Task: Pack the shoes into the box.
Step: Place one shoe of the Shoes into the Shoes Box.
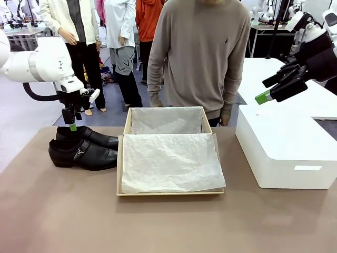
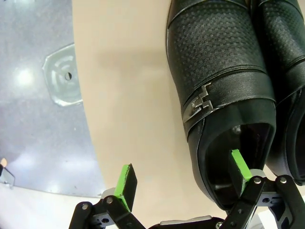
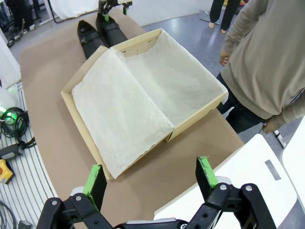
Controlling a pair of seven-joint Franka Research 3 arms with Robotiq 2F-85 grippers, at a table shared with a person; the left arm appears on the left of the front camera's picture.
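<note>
The two black glossy shoes lie side by side at the table's left, toes toward the box, which is a tan cardboard tray and flap lined with white tissue. My left gripper points down, open, over the heel of the far shoe. In the left wrist view one green pad hangs over the opening of the buckled shoe and the other is over bare table; the second shoe lies beside it. My right gripper is open and empty, high at the right. It looks down on the box and shoes.
A bigger white box stands at the table's right. A person in a beige sweater stands at the far edge behind the cardboard box, hands down. The table's front strip is bare brown surface.
</note>
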